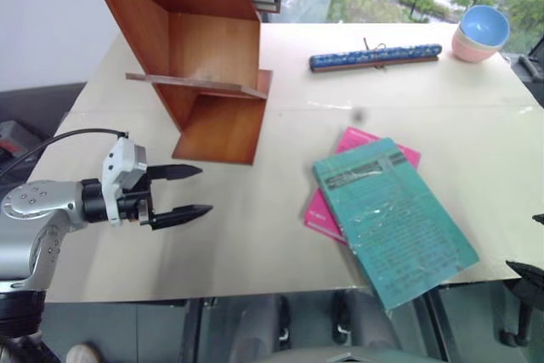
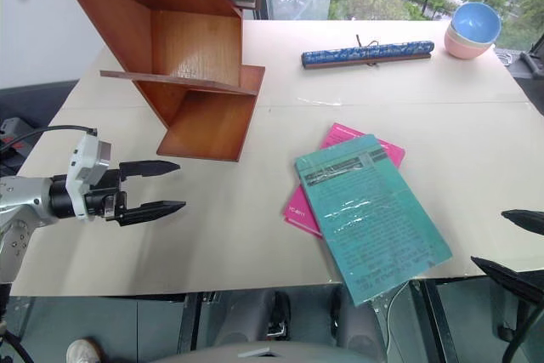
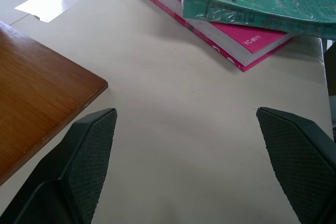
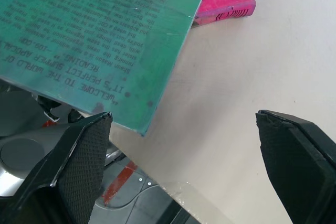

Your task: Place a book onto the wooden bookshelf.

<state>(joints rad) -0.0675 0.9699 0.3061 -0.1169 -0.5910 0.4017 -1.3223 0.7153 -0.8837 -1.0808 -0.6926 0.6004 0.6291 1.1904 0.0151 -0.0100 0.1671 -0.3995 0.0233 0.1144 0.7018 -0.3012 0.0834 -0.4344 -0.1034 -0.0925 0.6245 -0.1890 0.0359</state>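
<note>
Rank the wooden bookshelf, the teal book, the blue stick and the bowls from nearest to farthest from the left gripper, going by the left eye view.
From the left gripper, open:
1. Wooden bookshelf, just beyond it on the left side of the table.
2. Teal book, to its right, overhanging the near edge.
3. Blue stick, far side, right of the shelf.
4. Bowls, far right corner.

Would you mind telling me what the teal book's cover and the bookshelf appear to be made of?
The book looks like a paperback wrapped in glossy clear plastic: the cover shows wrinkled highlights and its near corner overhangs the table edge. The wooden bookshelf appears to be reddish-brown wood or wood-look board with visible grain and a smooth, faintly shiny finish.
</note>
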